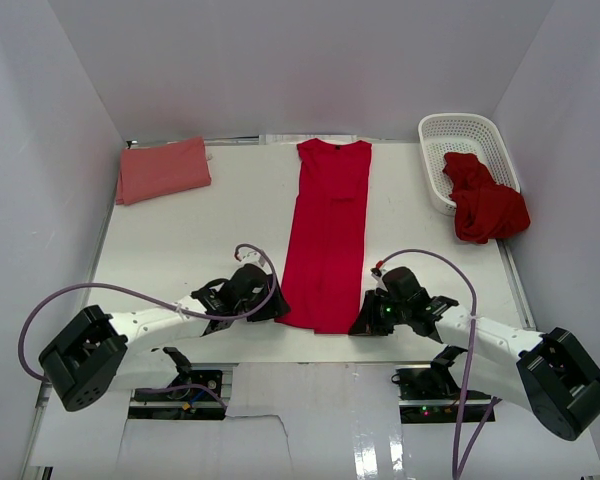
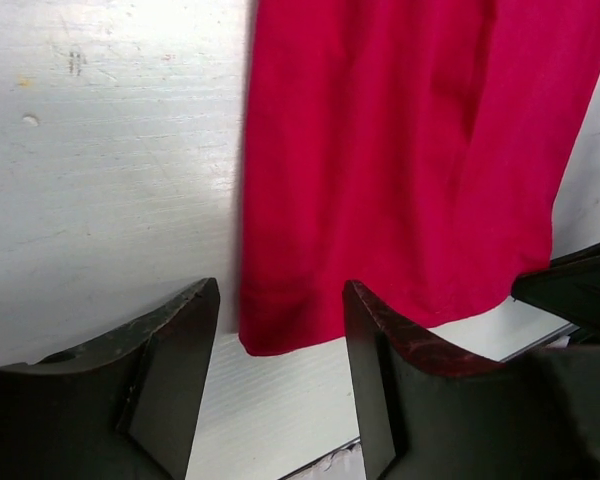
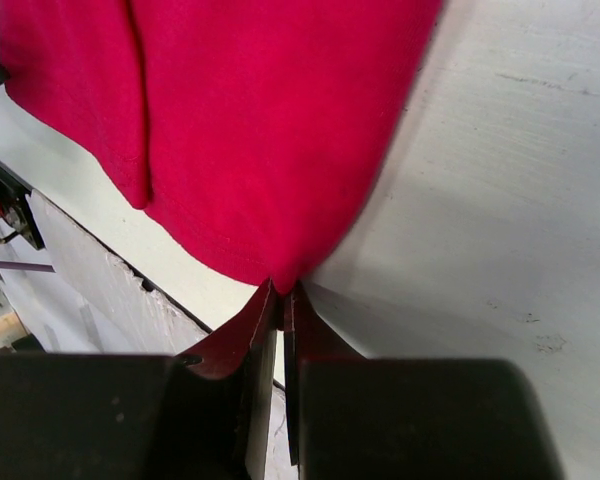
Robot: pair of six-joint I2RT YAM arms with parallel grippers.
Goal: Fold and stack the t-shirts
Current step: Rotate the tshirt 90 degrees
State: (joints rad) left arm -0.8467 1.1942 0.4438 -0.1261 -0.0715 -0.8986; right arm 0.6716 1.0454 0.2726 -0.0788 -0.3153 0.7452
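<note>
A crimson t-shirt [image 1: 328, 235] lies as a long narrow strip down the middle of the table, collar at the far end. My left gripper [image 1: 276, 309] is open at the strip's near left corner; in the left wrist view that corner [image 2: 280, 335] sits between the fingers [image 2: 185, 345], unpinched. My right gripper [image 1: 361, 323] is shut on the near right corner of the strip [image 3: 280, 270]. A folded salmon-pink t-shirt [image 1: 163, 169] lies at the far left. More crimson t-shirts [image 1: 485, 203] spill from the basket.
A white lattice basket [image 1: 467, 135] stands at the far right against the wall. The table's near edge [image 1: 310, 362] runs just behind both grippers. White walls enclose the table on three sides.
</note>
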